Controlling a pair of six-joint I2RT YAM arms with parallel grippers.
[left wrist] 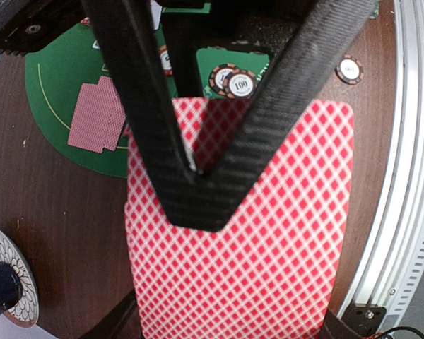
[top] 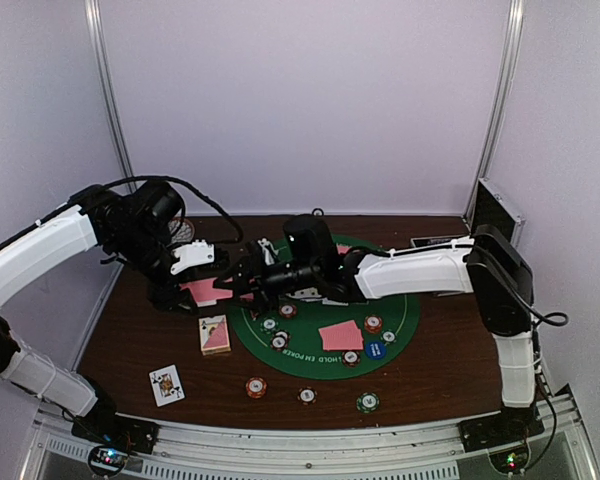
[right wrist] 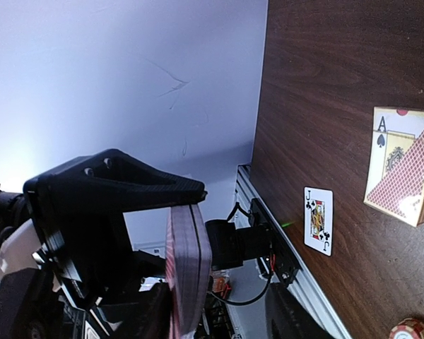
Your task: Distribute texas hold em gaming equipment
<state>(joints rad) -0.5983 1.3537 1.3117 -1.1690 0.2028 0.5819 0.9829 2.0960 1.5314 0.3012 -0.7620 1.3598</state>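
One red-backed card deck [left wrist: 268, 254] sits clamped inside the left claw [left wrist: 198, 185].

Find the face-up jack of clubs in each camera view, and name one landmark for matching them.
Top external: jack of clubs, lower left of the picture.
Left wrist: not in it.
Right wrist: right of centre, lower half.
Shared landmark: the ace-of-spades card box lying close by in both.

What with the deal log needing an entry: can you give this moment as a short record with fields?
left gripper: shut on the deck, red backs showing
right gripper: open, fingers on either side of the deck's edge
green mat: face-down cards
bare wood, near side: jack of clubs face up, three chips
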